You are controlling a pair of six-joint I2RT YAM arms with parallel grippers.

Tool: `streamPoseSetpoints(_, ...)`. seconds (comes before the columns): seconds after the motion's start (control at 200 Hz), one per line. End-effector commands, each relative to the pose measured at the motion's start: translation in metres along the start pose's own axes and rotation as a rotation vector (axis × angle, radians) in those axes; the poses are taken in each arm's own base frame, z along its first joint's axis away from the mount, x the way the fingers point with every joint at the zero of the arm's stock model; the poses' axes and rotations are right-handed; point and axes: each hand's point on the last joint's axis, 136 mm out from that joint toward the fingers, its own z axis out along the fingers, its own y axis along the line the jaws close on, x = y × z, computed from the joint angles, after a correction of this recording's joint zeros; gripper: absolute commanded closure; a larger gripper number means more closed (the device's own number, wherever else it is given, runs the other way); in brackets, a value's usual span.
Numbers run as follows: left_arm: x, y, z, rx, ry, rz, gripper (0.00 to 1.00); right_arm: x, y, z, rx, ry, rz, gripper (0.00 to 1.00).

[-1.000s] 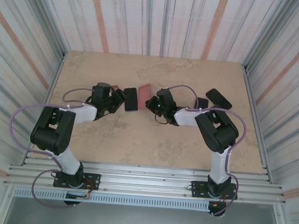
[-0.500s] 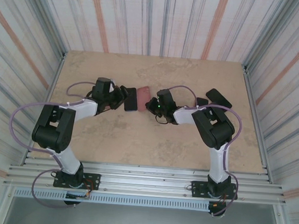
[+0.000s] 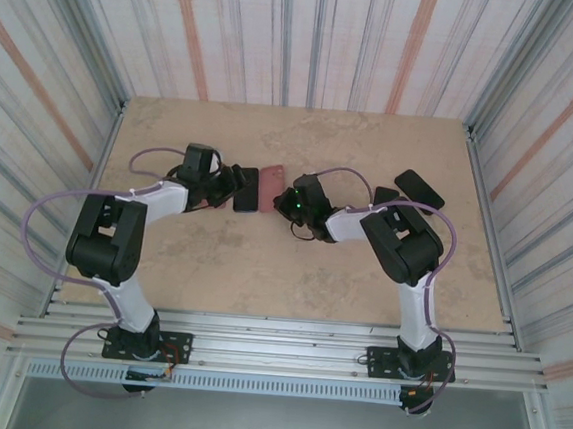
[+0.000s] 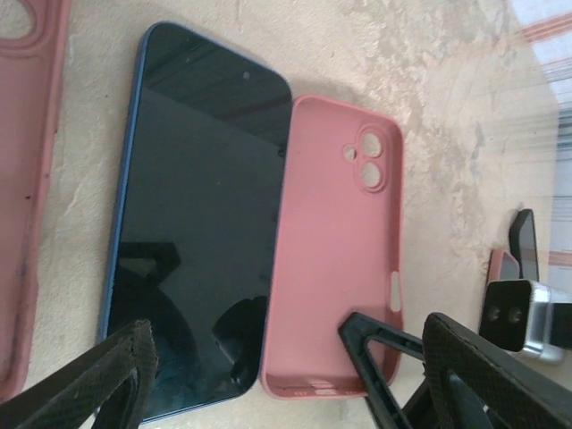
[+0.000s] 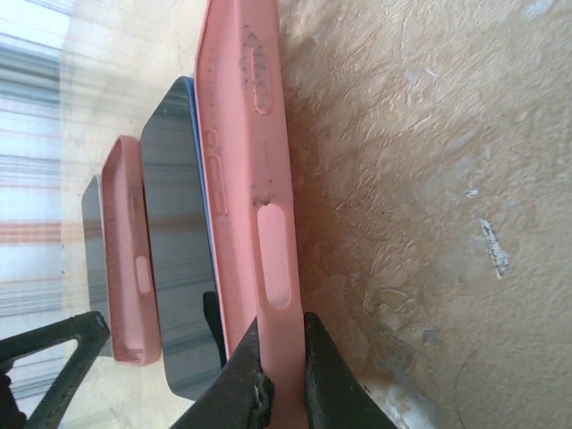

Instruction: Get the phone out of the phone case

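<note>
The phone (image 4: 192, 223), dark-screened with a blue rim, lies flat on the table out of the phone case (image 4: 335, 241). The case is pink and empty and lies right beside it, edge to edge. My left gripper (image 4: 286, 357) is open, with its fingers spread wide over the near ends of both. My right gripper (image 5: 279, 344) is shut on the case's side wall (image 5: 268, 268), below the long slot. In the top view the phone (image 3: 248, 189) and case (image 3: 274, 180) lie between the left gripper (image 3: 233, 185) and the right gripper (image 3: 286, 200).
A second pink case (image 4: 22, 179) lies on the phone's other side and is also seen in the right wrist view (image 5: 130, 259). Another black phone (image 3: 419, 189) lies at the back right. Striped walls (image 3: 533, 146) close in the tan table (image 3: 262, 263).
My left arm has reached a little farther up the table, bringing its open fingers over the phone's end. The right arm has leaned slightly left while still holding the case.
</note>
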Motion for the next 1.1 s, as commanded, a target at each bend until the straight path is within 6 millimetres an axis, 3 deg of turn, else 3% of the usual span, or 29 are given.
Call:
streamPoseSetpoints(0.0, -0.004, -0.004, -0.001, 0.007, 0.008, 0.039, 0.19, 0.004, -0.011, 0.007, 0.035, 0.008, -0.002, 0.85)
streamPoseSetpoints(0.195, -0.008, -0.011, -0.004, 0.024, 0.008, 0.052, 0.19, -0.007, -0.008, -0.002, 0.060, 0.003, -0.034, 0.79)
streamPoseSetpoints(0.521, -0.012, -0.029, -0.022, 0.057, -0.010, 0.106, 0.16, -0.016, -0.006, -0.021, 0.129, 0.030, -0.124, 0.53)
streamPoseSetpoints(0.807, -0.007, -0.036, -0.036, 0.085, -0.010, 0.131, 0.15, -0.017, 0.004, -0.033, 0.153, 0.050, -0.221, 0.47)
streamPoseSetpoints(0.962, -0.005, -0.045, -0.048, 0.107, -0.011, 0.162, 0.13, -0.035, 0.000, -0.059, 0.217, 0.031, -0.281, 0.40)
streamPoseSetpoints(1.097, 0.004, -0.057, -0.057, 0.165, 0.015, 0.195, 0.10, -0.057, -0.021, -0.102, 0.377, -0.011, -0.350, 0.33)
